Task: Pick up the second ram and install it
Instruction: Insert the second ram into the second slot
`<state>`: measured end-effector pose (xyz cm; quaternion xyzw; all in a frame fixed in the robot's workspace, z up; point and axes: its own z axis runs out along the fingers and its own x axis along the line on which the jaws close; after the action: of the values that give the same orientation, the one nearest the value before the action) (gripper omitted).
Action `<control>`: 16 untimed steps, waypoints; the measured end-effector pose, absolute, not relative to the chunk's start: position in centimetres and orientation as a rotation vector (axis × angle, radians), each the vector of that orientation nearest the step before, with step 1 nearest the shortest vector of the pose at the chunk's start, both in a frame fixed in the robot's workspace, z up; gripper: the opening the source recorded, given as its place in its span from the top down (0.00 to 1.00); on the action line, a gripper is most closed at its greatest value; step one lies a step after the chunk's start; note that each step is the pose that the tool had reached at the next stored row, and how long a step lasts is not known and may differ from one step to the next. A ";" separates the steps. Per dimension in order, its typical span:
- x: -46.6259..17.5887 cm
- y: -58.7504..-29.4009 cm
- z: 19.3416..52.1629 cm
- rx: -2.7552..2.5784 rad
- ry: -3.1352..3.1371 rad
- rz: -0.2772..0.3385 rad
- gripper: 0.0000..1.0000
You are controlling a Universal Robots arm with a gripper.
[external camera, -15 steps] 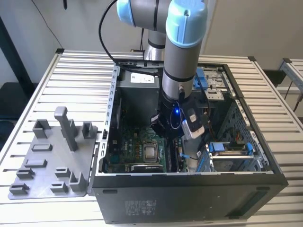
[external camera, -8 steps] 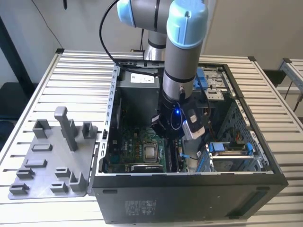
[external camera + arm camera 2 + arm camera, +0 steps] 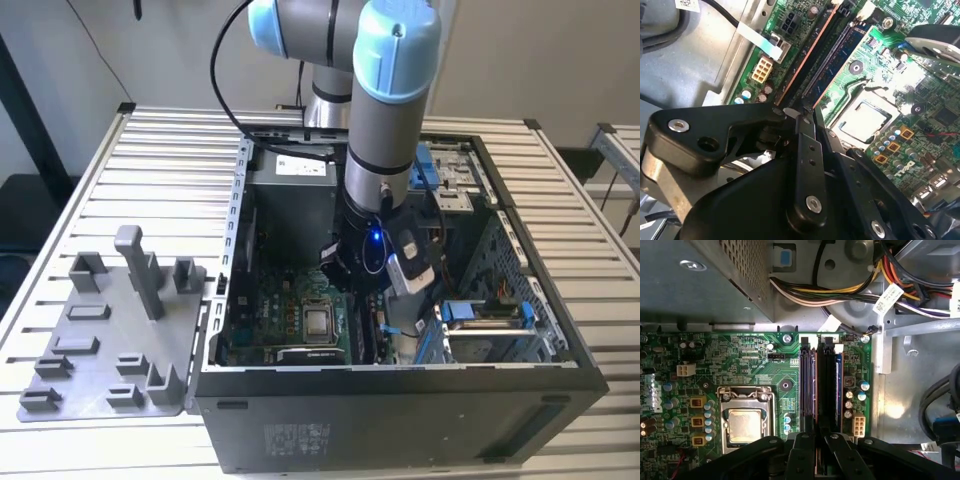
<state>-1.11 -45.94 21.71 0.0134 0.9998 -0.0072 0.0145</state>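
The claw (image 3: 815,450) hangs over the motherboard (image 3: 740,365), fingers nearly together around the second ram (image 3: 816,405), which stands edge-down in its slot beside the processor (image 3: 744,425), long axis along the slots.

The second ram (image 3: 815,390), a long, thin, dark strip seen edge-on with a coppery line along its edge in the first wrist view, stands upright over the bank of memory slots just beside the processor socket (image 3: 744,426). It runs parallel to the socket's side, on the side facing away from the small yellow components, between a dark slot nearer the socket and a black slot farther from it. Its far end reaches the white latches beyond the socket; its near end sits between the fingers of the gripper (image 3: 816,460), closed against it.
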 end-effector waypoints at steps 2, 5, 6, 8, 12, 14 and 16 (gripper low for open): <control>-1.1 -45.9 21.7 0.040 3.112 -0.023 0.86; -1.1 -45.9 21.2 0.040 3.112 -0.023 0.86; -1.1 -45.9 21.0 0.040 3.112 -0.023 0.86; -1.1 -46.0 20.8 0.040 3.113 -0.025 0.86; -1.1 -45.9 20.7 0.040 3.112 -0.024 0.86; -1.1 -45.9 20.6 0.040 3.111 -0.017 0.85; -1.1 -45.9 20.7 0.040 3.112 -0.022 0.78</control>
<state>-1.11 -45.94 20.68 0.0128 0.9998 -0.0071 0.0145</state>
